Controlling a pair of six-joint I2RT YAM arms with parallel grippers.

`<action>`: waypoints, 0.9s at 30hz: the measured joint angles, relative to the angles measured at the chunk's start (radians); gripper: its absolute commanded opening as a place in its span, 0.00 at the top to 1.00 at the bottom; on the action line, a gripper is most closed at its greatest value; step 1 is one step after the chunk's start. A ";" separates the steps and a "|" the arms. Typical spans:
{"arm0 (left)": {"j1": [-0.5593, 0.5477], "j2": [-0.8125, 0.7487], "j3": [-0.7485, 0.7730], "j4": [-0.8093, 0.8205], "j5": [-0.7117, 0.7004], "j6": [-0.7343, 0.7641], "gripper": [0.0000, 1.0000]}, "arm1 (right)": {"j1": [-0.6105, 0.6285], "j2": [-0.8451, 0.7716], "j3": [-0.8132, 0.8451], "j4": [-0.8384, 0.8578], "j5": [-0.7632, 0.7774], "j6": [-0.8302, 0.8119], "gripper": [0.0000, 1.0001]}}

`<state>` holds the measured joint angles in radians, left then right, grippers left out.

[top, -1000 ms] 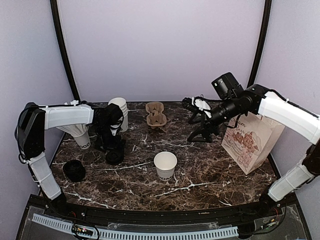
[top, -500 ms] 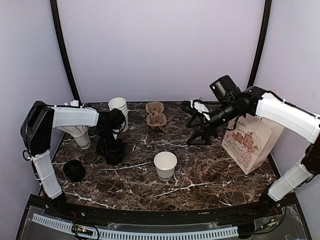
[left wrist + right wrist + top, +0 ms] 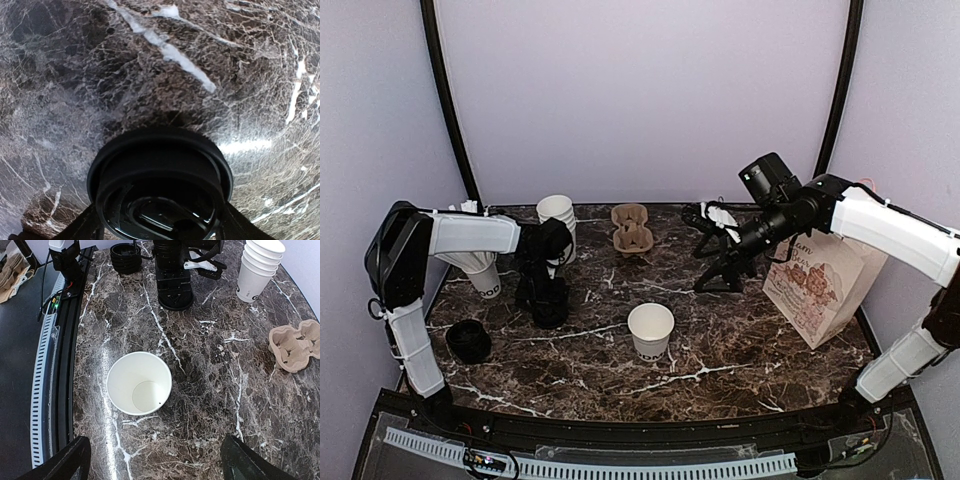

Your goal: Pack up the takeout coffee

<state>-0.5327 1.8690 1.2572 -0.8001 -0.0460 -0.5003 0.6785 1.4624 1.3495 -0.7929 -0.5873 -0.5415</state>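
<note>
The takeout coffee cup (image 3: 651,328) stands open and lidless, well left of the paper bag (image 3: 820,285). Its black lid (image 3: 160,185) lies farther from the bag, between the left gripper's (image 3: 160,222) fingers. I cannot tell whether they press it, because the tips are cut off. A skewed pinch could flip or skid the lid. The right gripper (image 3: 155,460), near the bag, gapes wide and holds nothing.

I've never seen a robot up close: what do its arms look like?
The left arm and right arm have white shells, black joints and thin cables. The left end effector and right end effector are black and two-fingered.
</note>
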 measured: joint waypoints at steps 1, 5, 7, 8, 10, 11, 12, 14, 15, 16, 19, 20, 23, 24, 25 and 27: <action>0.000 0.000 0.001 0.000 0.000 0.003 0.30 | 0.000 0.000 0.000 0.000 0.000 0.000 0.08; 0.000 0.000 0.011 -0.011 0.000 0.011 0.32 | 0.000 0.000 0.000 0.000 0.000 0.000 0.08; -0.002 -0.002 0.027 -0.029 -0.001 0.023 0.32 | 0.000 0.000 0.000 0.000 0.000 0.000 0.08; -0.005 -0.005 0.041 -0.041 -0.002 0.028 0.32 | 0.000 0.000 0.000 0.000 0.000 0.000 0.08; -0.014 -0.018 0.082 -0.072 -0.007 0.051 0.33 | 0.000 0.000 0.000 0.001 0.000 0.002 0.08; -0.024 -0.031 0.109 -0.087 -0.009 0.063 0.33 | -0.002 0.000 0.000 0.003 0.000 0.003 0.08; -0.036 -0.041 0.138 -0.100 -0.011 0.077 0.33 | -0.003 0.000 -0.002 0.006 0.000 0.005 0.08; -0.081 -0.064 0.223 -0.124 -0.019 0.122 0.32 | -0.012 0.000 -0.007 0.013 -0.001 0.007 0.09; -0.114 -0.074 0.271 -0.129 -0.018 0.147 0.32 | -0.021 0.001 -0.012 0.016 -0.003 0.008 0.09; -0.148 -0.081 0.317 -0.134 -0.019 0.174 0.32 | -0.033 0.003 -0.017 0.019 -0.005 0.008 0.09; -0.276 -0.091 0.456 -0.137 -0.007 0.258 0.31 | -0.079 0.005 -0.055 0.048 -0.013 0.011 0.09; -0.317 -0.090 0.494 -0.140 -0.003 0.285 0.31 | -0.103 0.005 -0.082 0.065 -0.023 0.014 0.08; -0.410 -0.065 0.591 -0.166 0.009 0.338 0.31 | -0.168 0.005 -0.149 0.090 -0.042 0.027 0.08; -0.433 -0.047 0.625 -0.177 0.009 0.356 0.31 | -0.189 0.005 -0.164 0.093 -0.050 0.032 0.08; -0.448 -0.028 0.651 -0.189 0.008 0.370 0.31 | -0.203 0.005 -0.173 0.096 -0.056 0.037 0.08; -0.469 0.018 0.687 -0.212 0.004 0.399 0.31 | -0.235 0.002 -0.184 0.109 -0.070 0.050 0.08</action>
<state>-1.0016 1.8870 1.9442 -1.0119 -0.0418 -0.1009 0.4435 1.4643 1.1652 -0.6838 -0.6575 -0.4915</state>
